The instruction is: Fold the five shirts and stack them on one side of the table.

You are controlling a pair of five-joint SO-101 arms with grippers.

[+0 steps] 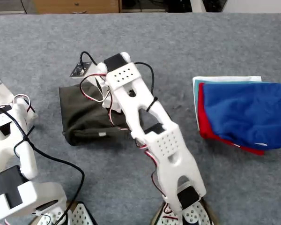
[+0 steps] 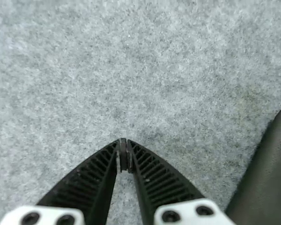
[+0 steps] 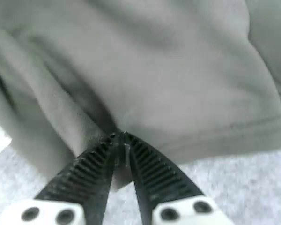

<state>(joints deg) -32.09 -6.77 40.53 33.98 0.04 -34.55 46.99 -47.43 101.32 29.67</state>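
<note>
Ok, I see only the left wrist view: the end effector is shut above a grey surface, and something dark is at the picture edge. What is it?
Observer: Most likely the dark olive shirt, lying roughly folded toward the left in the high view.
Operator: Where is the right arm?
Observer: It stretches over that shirt; the right end effector is shut, tips against the cloth.
Operator: Are any shirts stacked already?
Observer: Yes, at the right side of the table a blue shirt lies on top of a red shirt.
</note>
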